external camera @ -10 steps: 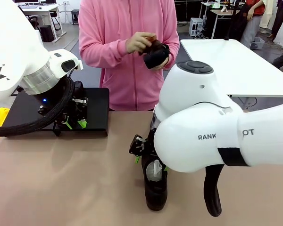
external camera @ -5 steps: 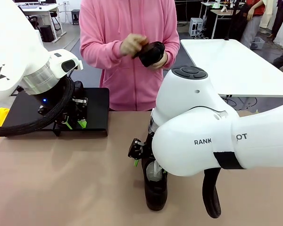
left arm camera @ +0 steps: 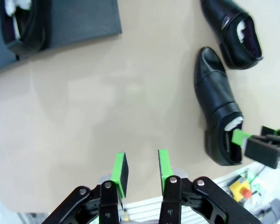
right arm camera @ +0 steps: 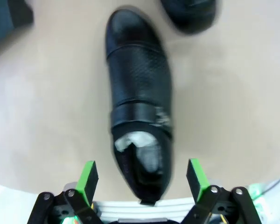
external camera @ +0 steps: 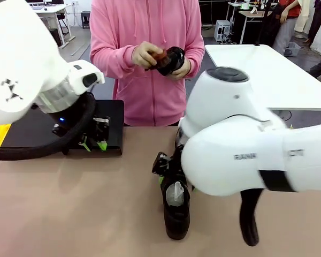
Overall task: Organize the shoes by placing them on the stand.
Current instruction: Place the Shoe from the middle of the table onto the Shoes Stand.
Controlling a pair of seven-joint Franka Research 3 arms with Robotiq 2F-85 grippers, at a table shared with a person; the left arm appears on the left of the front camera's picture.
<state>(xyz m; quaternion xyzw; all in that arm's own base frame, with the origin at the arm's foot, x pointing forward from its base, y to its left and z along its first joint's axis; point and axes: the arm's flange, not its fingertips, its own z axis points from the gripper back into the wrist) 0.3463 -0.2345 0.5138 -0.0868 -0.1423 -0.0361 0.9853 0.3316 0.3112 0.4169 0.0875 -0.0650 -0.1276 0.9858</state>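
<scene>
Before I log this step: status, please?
Left jaws part open, empty. Right jaws wide open over front shoe heel. One shoe on stand. Neighbour shoe close beside.

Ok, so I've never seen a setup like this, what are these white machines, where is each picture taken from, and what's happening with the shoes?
The white machines are two robot arms, a left arm and a right arm, at a table. Each ends in a two-finger gripper with green pads. The wide picture looks across the table at a person holding a black shoe. The other two pictures come from cameras on the arms' wrists, looking along each gripper. The left gripper is empty, jaws slightly apart, over bare table. The right gripper is wide open, straddling a shoe on the table. A second shoe lies beside it, and a third shoe sits on the black stand.
</scene>
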